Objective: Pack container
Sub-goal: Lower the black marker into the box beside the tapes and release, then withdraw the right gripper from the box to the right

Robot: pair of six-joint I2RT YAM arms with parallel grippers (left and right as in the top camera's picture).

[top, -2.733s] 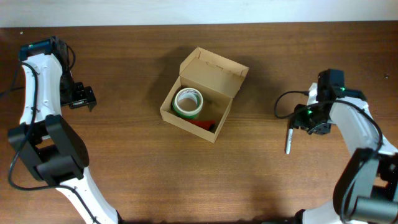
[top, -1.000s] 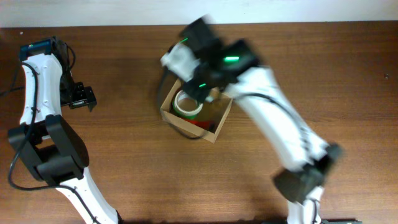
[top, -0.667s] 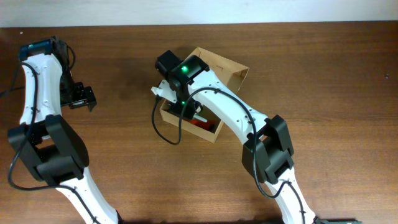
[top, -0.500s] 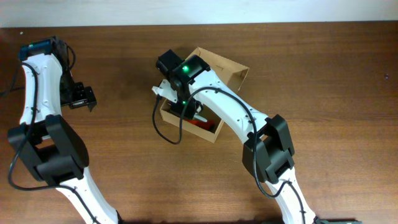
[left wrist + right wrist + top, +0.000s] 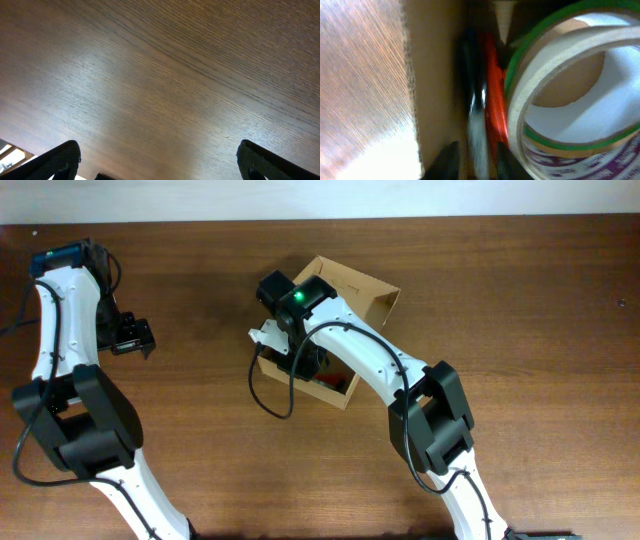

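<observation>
You seem to be at the placing step: your right pincer [image 5: 474, 162] is down inside the lid-open container [image 5: 365, 292] on the desk [image 5: 160, 75]. Its jaws stand slightly apart about a blurred slim whitish thing [image 5: 475, 115] by the container's wall, near the tape roll [image 5: 520, 115]; whether they grip it I cannot tell. Next, let go fully and lift straight out. Your left pincer [image 5: 160, 162] hangs wide open, empty, well apart from the container.

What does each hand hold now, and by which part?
Left hand: nothing, open. Right hand, in the container: a whitish pen-like thing lies between its jaws; whether it is gripped cannot be told.
</observation>
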